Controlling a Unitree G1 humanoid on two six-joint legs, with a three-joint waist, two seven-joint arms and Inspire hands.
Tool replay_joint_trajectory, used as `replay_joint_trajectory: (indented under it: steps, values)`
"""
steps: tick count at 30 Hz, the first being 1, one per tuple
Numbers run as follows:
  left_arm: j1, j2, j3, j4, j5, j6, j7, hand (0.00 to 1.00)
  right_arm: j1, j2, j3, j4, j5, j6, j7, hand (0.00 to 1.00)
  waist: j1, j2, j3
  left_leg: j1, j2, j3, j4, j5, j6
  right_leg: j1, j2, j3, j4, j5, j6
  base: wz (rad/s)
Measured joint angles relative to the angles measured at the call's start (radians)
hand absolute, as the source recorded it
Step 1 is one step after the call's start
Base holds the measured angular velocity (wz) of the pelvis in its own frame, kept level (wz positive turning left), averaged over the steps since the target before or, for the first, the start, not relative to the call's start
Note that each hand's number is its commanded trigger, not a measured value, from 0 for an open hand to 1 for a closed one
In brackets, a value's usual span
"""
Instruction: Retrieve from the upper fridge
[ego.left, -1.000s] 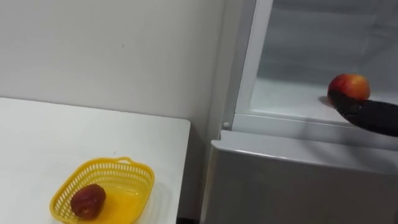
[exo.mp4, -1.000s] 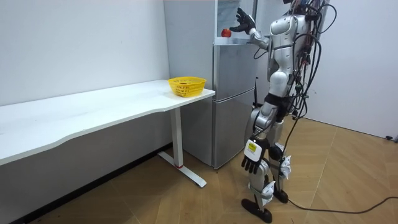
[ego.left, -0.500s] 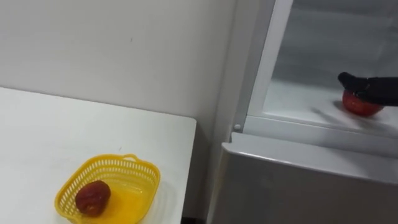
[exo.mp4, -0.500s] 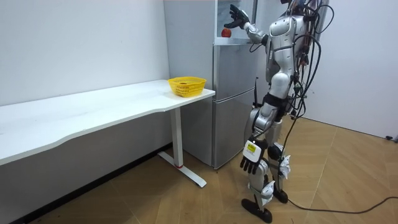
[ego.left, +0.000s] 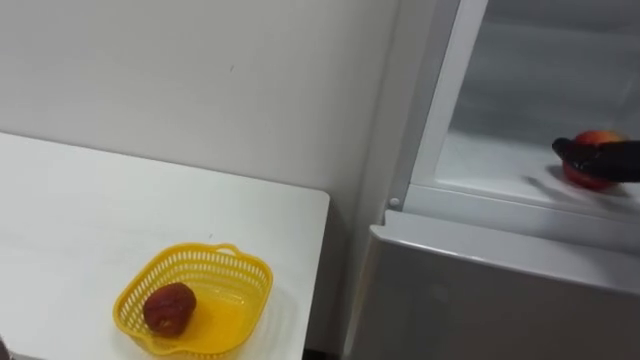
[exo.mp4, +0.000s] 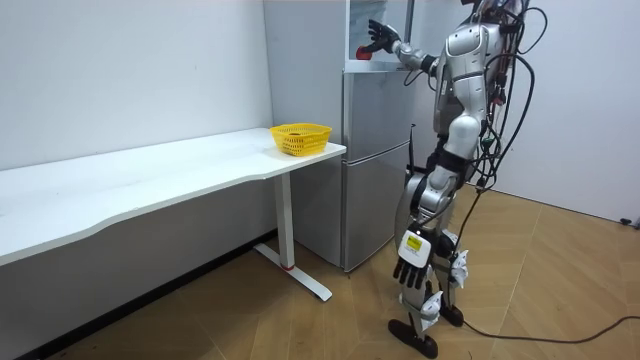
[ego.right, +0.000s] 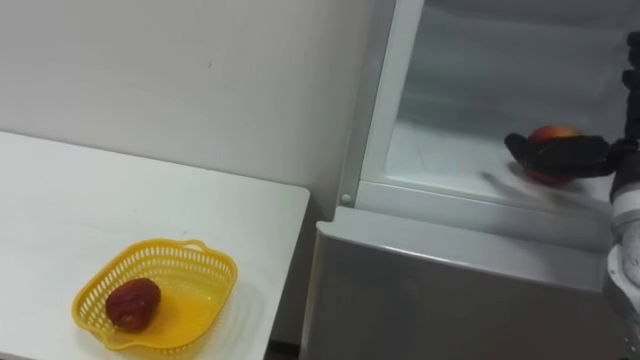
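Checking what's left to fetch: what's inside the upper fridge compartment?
One red apple on the white shelf, with the right hand across its front. The hand hides the apple's lower half and the shelf beneath it.

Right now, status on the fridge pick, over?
Right robot hand open, laid across apple on upper fridge shelf, not gripped. Left robot hand open, hanging at side. Nothing in the way.

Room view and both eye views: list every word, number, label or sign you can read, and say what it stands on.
Nothing here can be read.
Small yellowish tag on the left hand, hanging by the robot's leg: print too small to read.
Yellow plastic basket, silver-grey fridge, white table: no lettering visible.
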Motion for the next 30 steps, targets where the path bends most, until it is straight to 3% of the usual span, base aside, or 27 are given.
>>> replay_joint_trajectory:
  steps: [9, 17, 28, 29, 30]
  values:
    - [0.000, 0.000, 0.000, 0.000, -0.002, 0.009, 0.000, 0.00, 0.000, -0.015, 0.043, 0.112, 0.001, 0.002, 0.041, 0.00, 0.002, -0.004, -0.0034, 0.003, 0.000, -0.004, 0.002, 0.000, 0.000, 0.005, 0.000, -0.003, 0.000, 0.000, 0.000, 0.00]
    - [-0.001, 0.002, 0.006, 0.001, -0.002, 0.040, -0.002, 0.00, 0.000, -0.033, 0.043, 0.173, 0.046, 0.018, 0.100, 0.00, 0.004, -0.007, -0.0045, 0.014, 0.000, -0.004, -0.002, 0.000, 0.000, 0.009, 0.001, -0.001, 0.000, 0.000, 0.000, 0.00]
    - [-0.002, 0.015, -0.001, 0.005, -0.008, 0.044, -0.003, 0.00, 0.000, -0.051, 0.068, 0.215, 0.086, 0.021, 0.204, 0.00, 0.003, -0.024, 0.0032, 0.018, 0.001, -0.001, -0.003, 0.000, -0.001, 0.022, 0.002, -0.006, 0.000, 0.000, 0.000, 0.00]
    - [-0.002, 0.015, -0.001, 0.005, -0.012, 0.045, -0.003, 0.00, 0.000, -0.055, 0.068, 0.220, 0.086, 0.022, 0.220, 0.32, 0.003, -0.025, 0.0028, 0.017, 0.001, -0.001, -0.002, 0.000, -0.001, 0.022, 0.002, -0.006, 0.000, 0.000, 0.000, 0.00]
    - [-0.001, 0.016, -0.001, 0.005, -0.017, 0.048, -0.003, 0.00, -0.001, -0.059, 0.068, 0.227, 0.086, 0.022, 0.238, 0.51, 0.003, -0.026, 0.0022, 0.017, 0.001, -0.001, -0.001, 0.000, -0.001, 0.022, 0.002, -0.006, 0.000, 0.000, 0.000, 0.00]
